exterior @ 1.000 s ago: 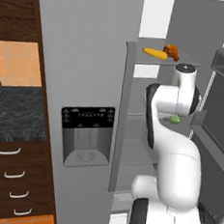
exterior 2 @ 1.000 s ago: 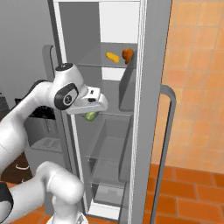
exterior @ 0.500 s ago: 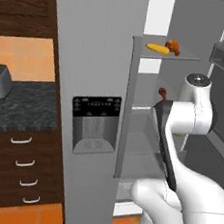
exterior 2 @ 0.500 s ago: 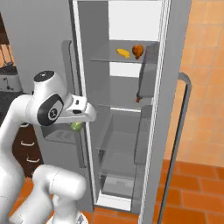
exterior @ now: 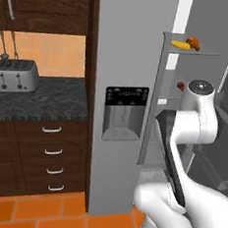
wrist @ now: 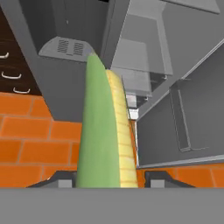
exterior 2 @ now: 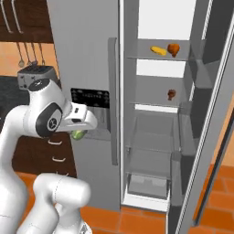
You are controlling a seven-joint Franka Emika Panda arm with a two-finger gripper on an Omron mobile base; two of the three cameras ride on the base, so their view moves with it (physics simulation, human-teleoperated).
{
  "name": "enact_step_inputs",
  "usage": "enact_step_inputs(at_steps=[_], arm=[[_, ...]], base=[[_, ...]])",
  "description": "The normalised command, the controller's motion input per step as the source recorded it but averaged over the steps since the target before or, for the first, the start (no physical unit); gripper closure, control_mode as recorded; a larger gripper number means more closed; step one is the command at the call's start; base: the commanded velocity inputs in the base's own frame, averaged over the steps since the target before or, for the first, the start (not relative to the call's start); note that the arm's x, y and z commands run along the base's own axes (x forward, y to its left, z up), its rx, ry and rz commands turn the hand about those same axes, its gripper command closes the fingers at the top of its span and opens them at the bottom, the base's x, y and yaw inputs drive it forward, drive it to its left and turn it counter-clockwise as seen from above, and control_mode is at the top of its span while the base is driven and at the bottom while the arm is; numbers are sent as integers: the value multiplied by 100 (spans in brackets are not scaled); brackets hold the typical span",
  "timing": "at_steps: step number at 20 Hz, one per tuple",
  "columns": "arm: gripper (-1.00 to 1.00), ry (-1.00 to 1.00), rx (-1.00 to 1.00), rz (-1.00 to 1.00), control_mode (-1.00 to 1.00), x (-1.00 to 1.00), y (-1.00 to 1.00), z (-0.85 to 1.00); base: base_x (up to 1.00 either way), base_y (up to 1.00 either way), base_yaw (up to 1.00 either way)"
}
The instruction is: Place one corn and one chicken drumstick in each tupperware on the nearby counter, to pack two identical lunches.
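A: Status?
B: Hand [wrist: 109, 177] pinches the pale-yellow, green-husked corn cob [wrist: 105, 131], clear of the grey fridge [exterior 2: 151, 137].
A: Carry it level to the speckled stone bench [exterior: 36, 98]; don't squeeze harder.

Two corn cobs [exterior 2: 158, 50] [wrist: 105, 131], two drumsticks [exterior 2: 173, 49] [exterior 2: 171, 94], one toaster [exterior: 15, 75].

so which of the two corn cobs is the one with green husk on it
The husked corn, held between the gripper fingers. The plain yellow corn lies bare on the top fridge shelf beside a drumstick.
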Motion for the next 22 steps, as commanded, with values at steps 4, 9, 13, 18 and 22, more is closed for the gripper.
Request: enact_step_inputs(at_steps=[4, 9, 13, 18, 22], arm=[[100, 0, 0, 0, 100, 0, 0, 0], [100, 0, 0, 0, 100, 0, 0, 0], [100, 0, 0, 0, 100, 0, 0, 0], [100, 0, 0, 0, 100, 0, 0, 0], [100, 0, 0, 0, 100, 0, 0, 0]], base=[[48, 100, -4], [42, 100, -4], [-4, 100, 0], [0, 100, 0], [0, 100, 0]])
